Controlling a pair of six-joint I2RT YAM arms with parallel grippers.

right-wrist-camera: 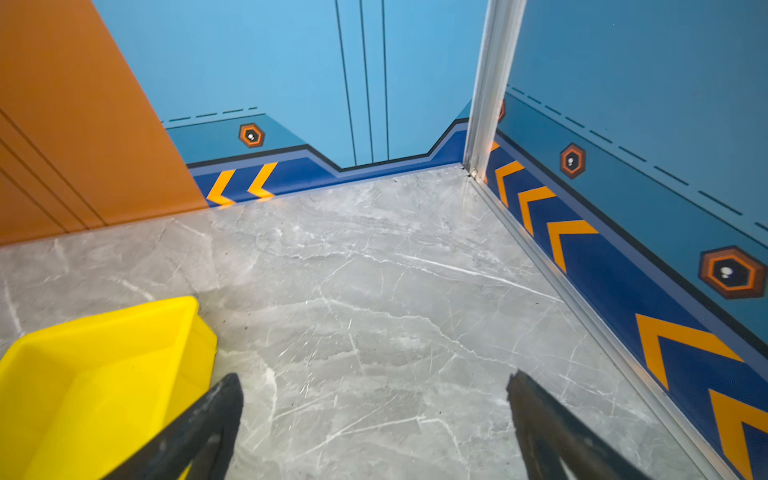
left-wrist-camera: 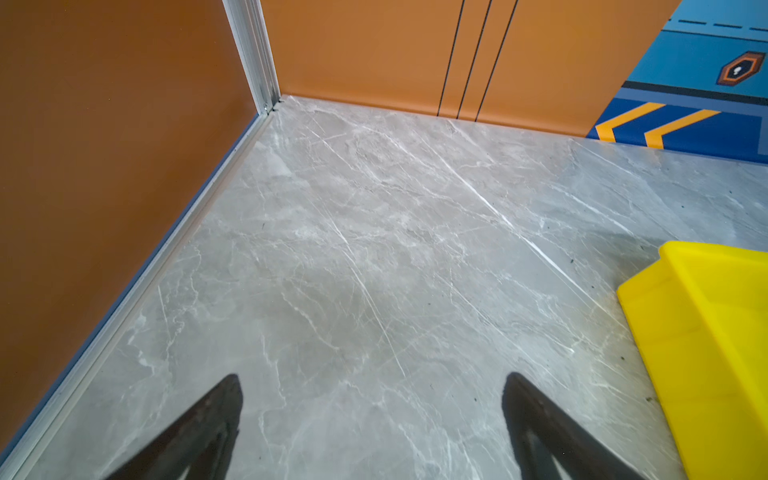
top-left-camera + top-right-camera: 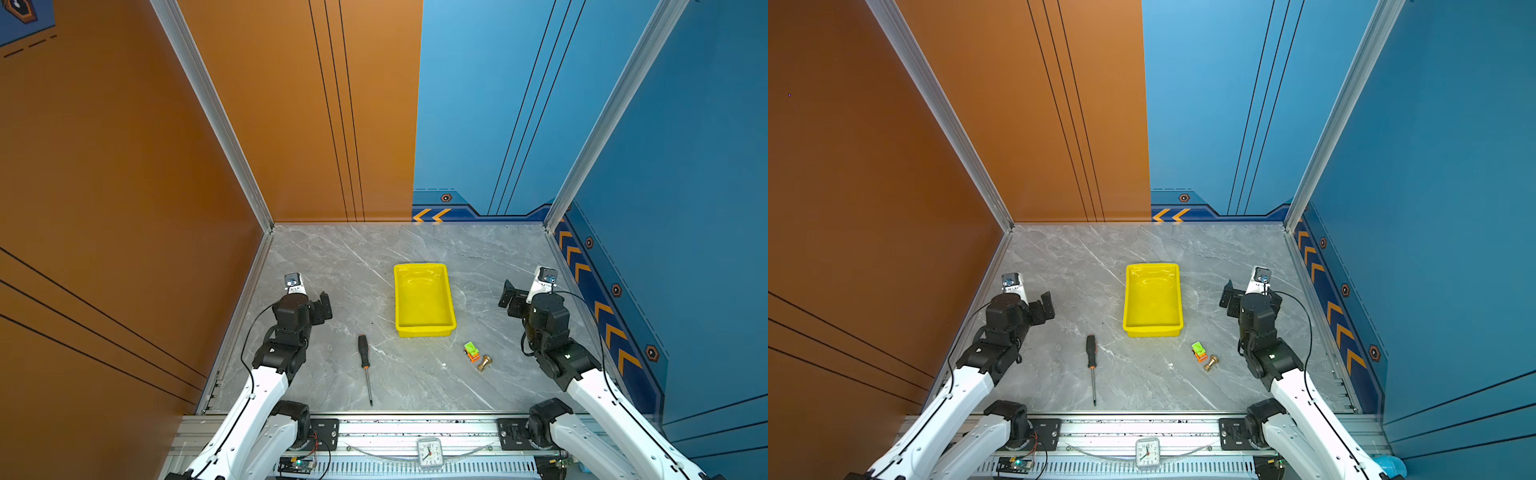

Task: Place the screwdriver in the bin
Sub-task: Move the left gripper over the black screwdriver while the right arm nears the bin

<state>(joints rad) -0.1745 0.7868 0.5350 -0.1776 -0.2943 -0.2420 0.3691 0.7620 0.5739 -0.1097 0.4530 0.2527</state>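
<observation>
In both top views the yellow bin (image 3: 424, 331) sits mid-frame on the grey marble desk (image 3: 332, 257), its glossy floor bare from wall to wall. The screwdriver (image 3: 365, 365) lies flat on the desk at the bin's lower left, apart from it, with its black handle uppermost and its tip toward the frame's bottom. A green-and-orange toy (image 3: 471, 351) and a brass fitting (image 3: 484, 362) lie outside the bin at its lower right. The left pincer (image 2: 374, 380) and the right pincer (image 1: 374, 378) hang over the desk, jaws spread wide, gripping nothing.

One each: screwdriver (image 3: 364, 361), bin (image 3: 424, 331), toy (image 3: 471, 351), fitting (image 3: 484, 363)
</observation>
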